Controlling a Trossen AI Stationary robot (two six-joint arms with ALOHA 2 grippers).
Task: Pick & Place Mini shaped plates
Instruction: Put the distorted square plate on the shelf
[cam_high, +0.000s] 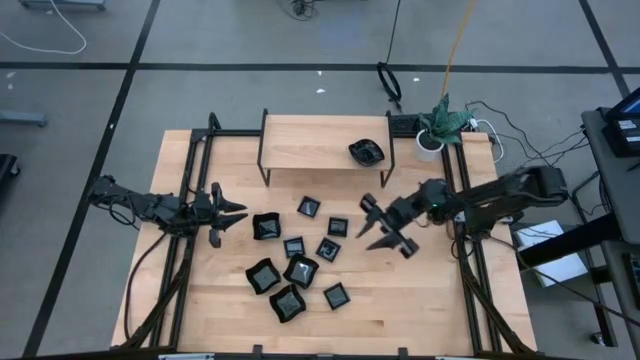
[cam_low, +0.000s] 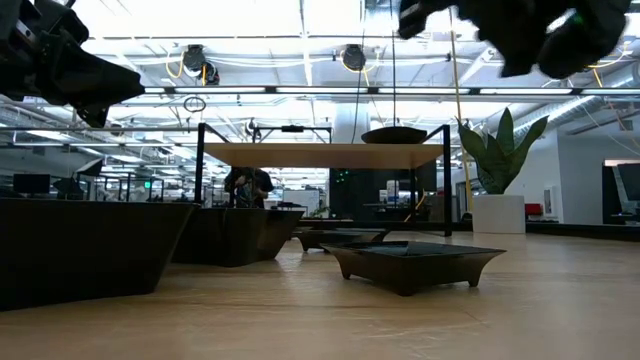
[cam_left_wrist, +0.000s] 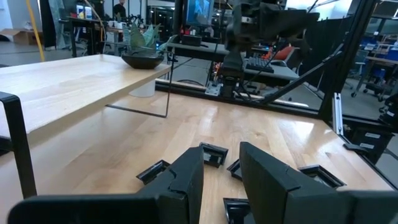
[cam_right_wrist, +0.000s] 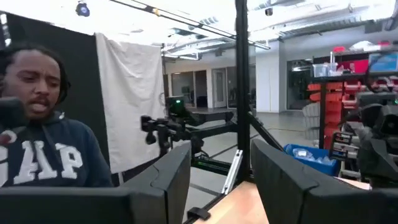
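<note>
Several glossy black mini plates (cam_high: 301, 270) rest flat on their bases in the middle of the wooden table, some square, some wavy-rimmed. One roundish dish (cam_high: 368, 152) sits on the raised wooden shelf (cam_high: 310, 140) at the far side, also visible as the dish (cam_left_wrist: 143, 60). My left gripper (cam_high: 240, 211) is open and empty, just left of the nearest wavy-rimmed plate (cam_high: 266, 227). My right gripper (cam_high: 366, 222) is open and empty, raised at the right of the cluster, near a small plate (cam_high: 338, 227). The low view shows a footed square plate (cam_low: 412, 262) close by.
A potted plant (cam_high: 436, 125) stands at the table's far right corner. Black frame rails (cam_high: 196, 160) run along both table sides. Bare wood lies along the near edge (cam_high: 400, 320). A person (cam_right_wrist: 43, 130) shows in the room beyond the table in the right wrist view.
</note>
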